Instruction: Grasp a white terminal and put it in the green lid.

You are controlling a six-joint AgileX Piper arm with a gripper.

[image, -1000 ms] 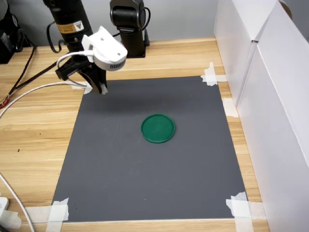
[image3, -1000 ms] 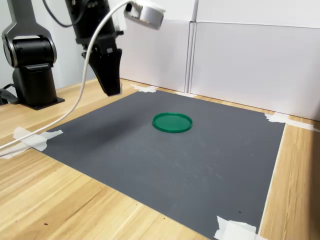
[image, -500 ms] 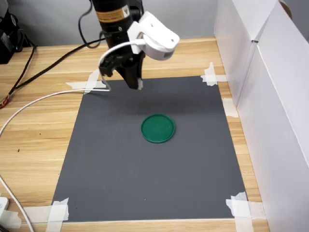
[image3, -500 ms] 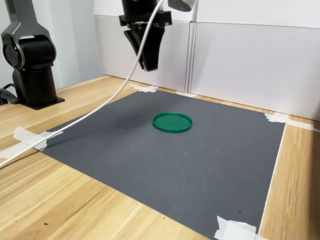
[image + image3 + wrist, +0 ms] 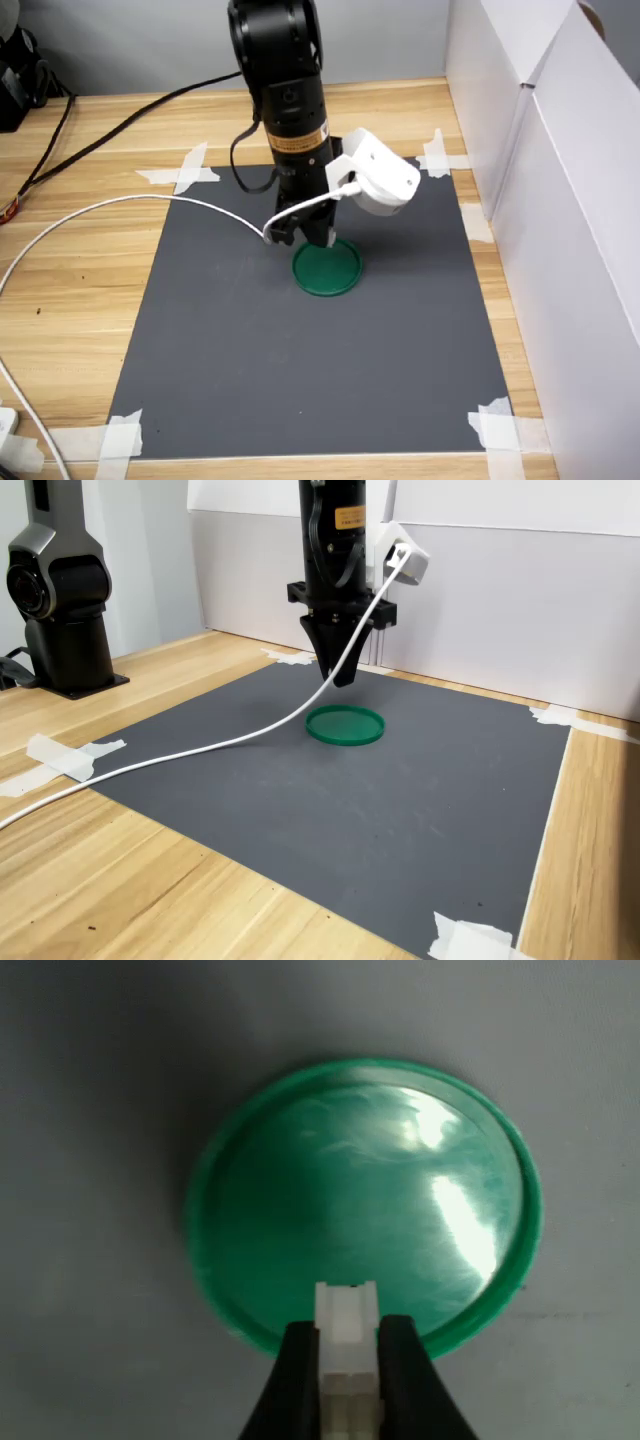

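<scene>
Your tool [image 5: 346,1380] has swung in from the mat's corner, clamped on the white terminal [image 5: 345,1328] above the green lid [image 5: 360,1200]; release looks next.

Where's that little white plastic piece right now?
The white terminal is pinched in the gripper, held above the near rim of the green lid in the wrist view.

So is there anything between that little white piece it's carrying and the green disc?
Nothing. In the second exterior view the end effector hangs above the green lid with only air between; the wrist view shows the white terminal pinched.
</scene>
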